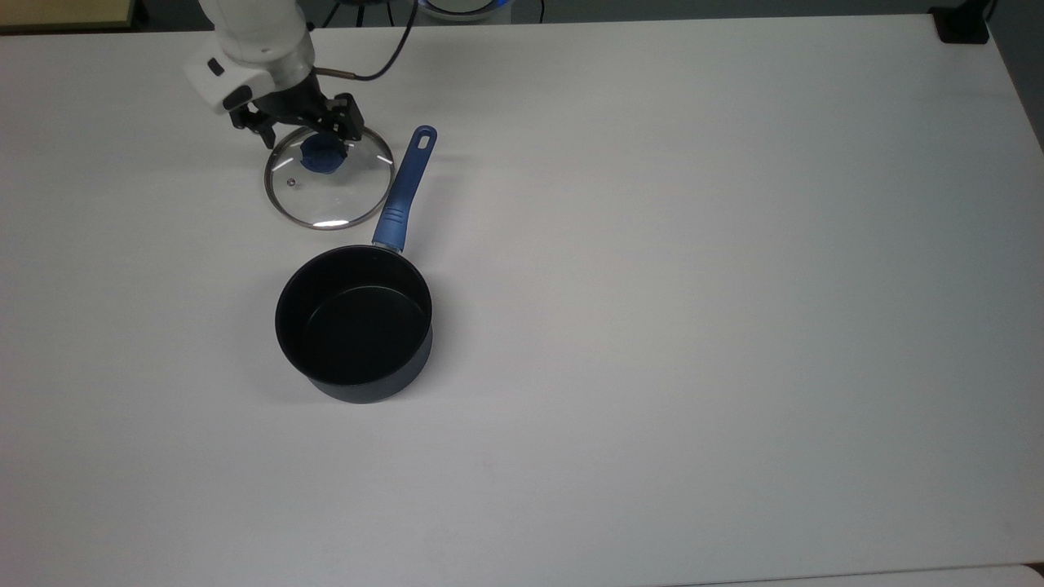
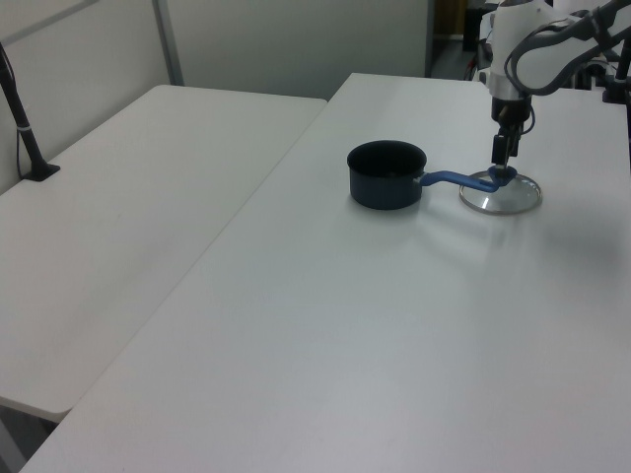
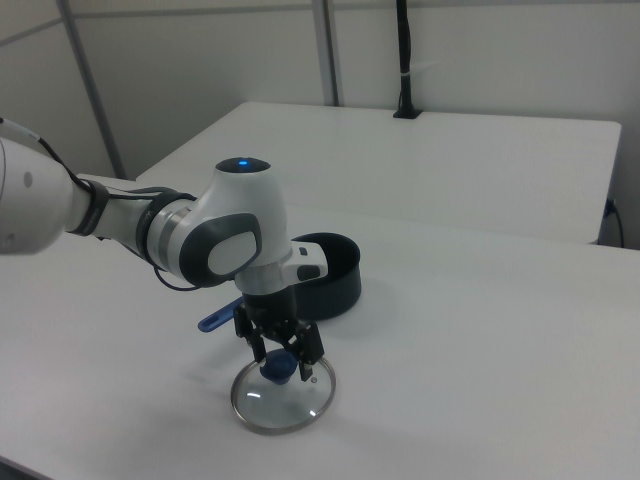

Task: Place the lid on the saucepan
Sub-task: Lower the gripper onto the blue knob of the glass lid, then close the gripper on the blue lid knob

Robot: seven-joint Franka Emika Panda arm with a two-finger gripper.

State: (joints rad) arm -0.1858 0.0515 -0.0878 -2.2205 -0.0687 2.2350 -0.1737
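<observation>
The clear, blue-knobbed lid (image 1: 329, 175) lay flat; the saucepan (image 1: 354, 324) handle pointed away from the top view's bottom edge; my gripper (image 1: 314, 140) fingers were apart.

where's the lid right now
The lid lies flat on the table, upper left in the top view, just beside the saucepan handle, with the pincer over its blue knob.

White table (image 1: 693, 244), saucepan (image 1: 355, 326), lid (image 1: 329, 192)

We can read no text, label, brand, number or sign anywhere on what we see.
</observation>
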